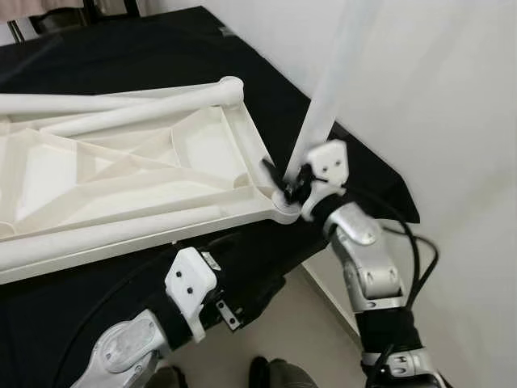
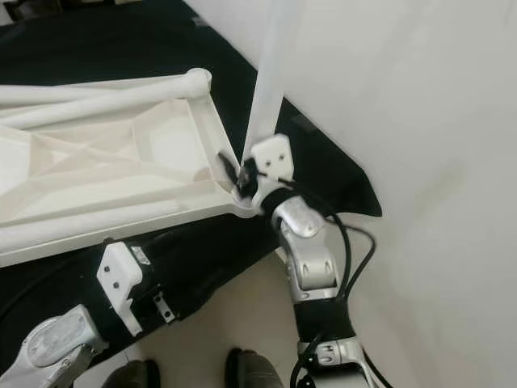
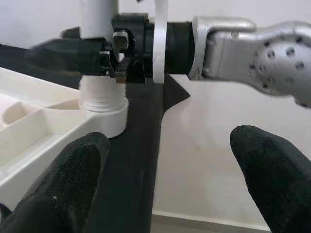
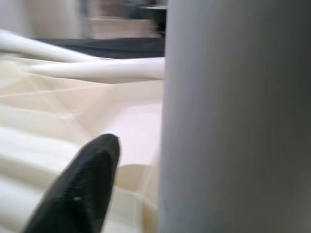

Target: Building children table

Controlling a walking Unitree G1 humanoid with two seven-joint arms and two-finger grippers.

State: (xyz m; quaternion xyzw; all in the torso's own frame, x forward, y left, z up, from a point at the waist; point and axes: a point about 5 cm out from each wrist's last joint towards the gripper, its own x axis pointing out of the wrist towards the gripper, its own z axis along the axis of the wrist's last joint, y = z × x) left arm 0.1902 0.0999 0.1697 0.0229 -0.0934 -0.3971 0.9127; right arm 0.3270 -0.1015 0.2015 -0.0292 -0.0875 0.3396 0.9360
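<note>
Right gripper (image 1: 292, 187) open around upright white plastic table leg (image 1: 327, 97) at upturned white tabletop's (image 1: 121, 186) corner socket (image 3: 104, 119); other legs lie loose; left gripper (image 3: 165, 189) open, idle

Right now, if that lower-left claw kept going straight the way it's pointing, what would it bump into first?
Probably the corner socket of the white tabletop, where the upright leg is seated. The left gripper, open, points that way, with the right gripper open around the leg just above. Depth is hard to judge.
</note>
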